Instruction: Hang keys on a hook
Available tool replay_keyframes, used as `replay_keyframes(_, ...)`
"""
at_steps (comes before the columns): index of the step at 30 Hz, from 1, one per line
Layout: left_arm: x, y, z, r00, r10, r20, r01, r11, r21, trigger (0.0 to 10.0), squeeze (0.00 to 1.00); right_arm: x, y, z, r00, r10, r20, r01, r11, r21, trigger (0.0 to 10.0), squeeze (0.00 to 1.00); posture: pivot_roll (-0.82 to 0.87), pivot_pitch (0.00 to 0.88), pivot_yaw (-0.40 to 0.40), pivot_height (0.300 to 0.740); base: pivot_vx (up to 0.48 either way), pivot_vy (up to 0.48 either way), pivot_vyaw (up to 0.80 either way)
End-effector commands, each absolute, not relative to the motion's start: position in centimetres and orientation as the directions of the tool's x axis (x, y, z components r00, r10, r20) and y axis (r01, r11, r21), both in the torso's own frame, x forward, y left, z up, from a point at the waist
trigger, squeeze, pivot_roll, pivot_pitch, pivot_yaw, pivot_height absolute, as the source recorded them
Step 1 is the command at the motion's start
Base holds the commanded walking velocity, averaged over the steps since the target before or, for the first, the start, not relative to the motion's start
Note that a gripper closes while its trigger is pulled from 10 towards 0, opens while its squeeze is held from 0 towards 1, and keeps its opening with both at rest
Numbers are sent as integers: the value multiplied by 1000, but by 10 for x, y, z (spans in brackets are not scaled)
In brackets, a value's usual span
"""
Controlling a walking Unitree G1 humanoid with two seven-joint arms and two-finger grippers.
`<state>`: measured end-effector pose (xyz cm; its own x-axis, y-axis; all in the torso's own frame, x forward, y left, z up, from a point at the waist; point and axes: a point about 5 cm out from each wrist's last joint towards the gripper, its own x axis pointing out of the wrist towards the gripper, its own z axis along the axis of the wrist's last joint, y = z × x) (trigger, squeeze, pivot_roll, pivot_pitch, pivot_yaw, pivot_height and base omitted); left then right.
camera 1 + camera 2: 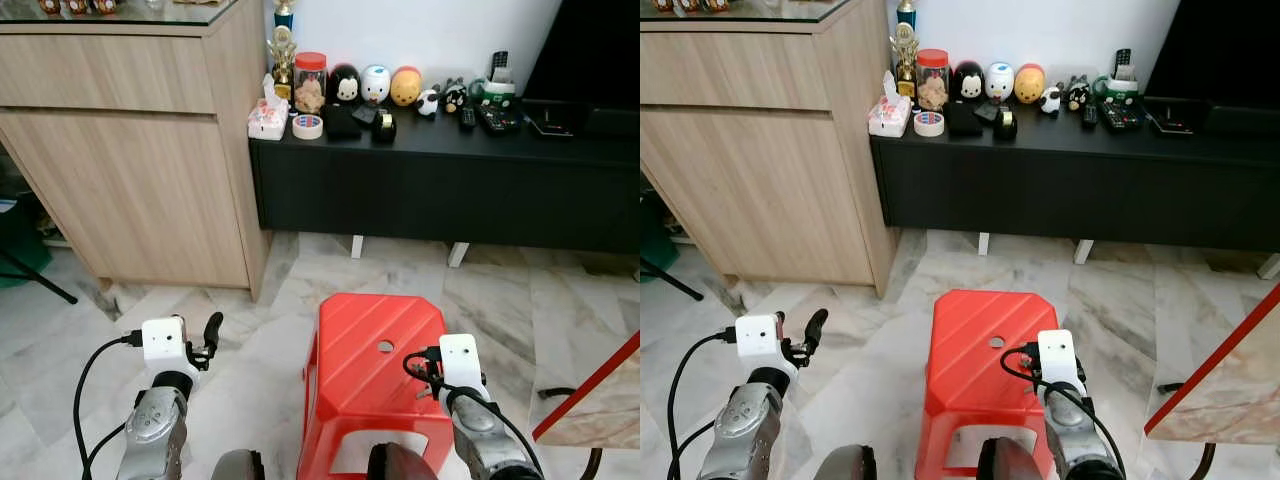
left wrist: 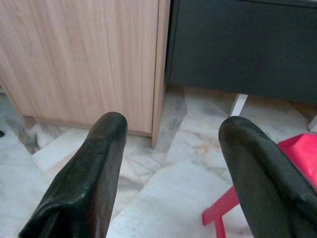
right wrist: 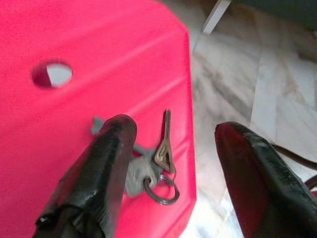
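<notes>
Several metal keys on a small ring (image 3: 157, 171) lie near the edge of the red plastic stool (image 1: 370, 370), between the right gripper's (image 3: 173, 168) wide-open fingers. Closing clumsily could nudge them over the edge. The left gripper (image 2: 173, 163) hangs wide, empty.

Keys (image 3: 157, 171): small bunch of metal keys on dark split ring, lying flat on top of red plastic stool (image 3: 74, 124), near its edge. One brass-toned key points away from ring; greyer keys fan beside it.
</notes>
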<state>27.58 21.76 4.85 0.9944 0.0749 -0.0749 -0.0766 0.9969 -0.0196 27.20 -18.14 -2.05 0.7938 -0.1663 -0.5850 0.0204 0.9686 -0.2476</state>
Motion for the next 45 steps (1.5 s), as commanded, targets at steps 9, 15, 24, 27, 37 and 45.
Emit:
replay_keyframes(9, 276, 220, 53, 995, 69, -72, -70, 997, -15, 10000, 0, 269, -189, -24, 770, -184, -611, -4, 956, -294, 10000, 0, 71, 49, -59, 607, 0, 0, 0)
replay_keyframes(15, 276, 220, 53, 995, 62, -77, -63, 998, -11, 10000, 0, 257, -192, -30, 753, -208, -625, 3, 950, -312, 10000, 0, 59, 48, -53, 607, 0, 0, 0)
replay_keyframes(24, 279, 218, 56, 996, 51, -71, -51, 999, 7, 10000, 0, 250, -193, -36, 732, -232, -640, 34, 952, -306, 10000, 0, 66, 42, -52, 607, 0, 0, 0)
replay_keyframes(27, 279, 219, 57, 996, 52, -71, -51, 999, 14, 10000, 0, 253, -191, -35, 732, -220, -645, 21, 953, -301, 10000, 0, 72, 41, -50, 607, 0, 0, 0)
replay_keyframes(37, 279, 219, 57, 996, 45, -76, -43, 999, 16, 10000, 0, 256, -194, -36, 709, -219, -670, -6, 949, -317, 10000, 0, 74, 48, -46, 607, 0, 0, 0)
replay_keyframes(45, 285, 217, 61, 997, 41, -67, -40, 999, 18, 10000, 0, 265, -194, -29, 729, -230, -645, 12, 946, -323, 10000, 0, 81, 63, -46, 607, 0, 0, 0)
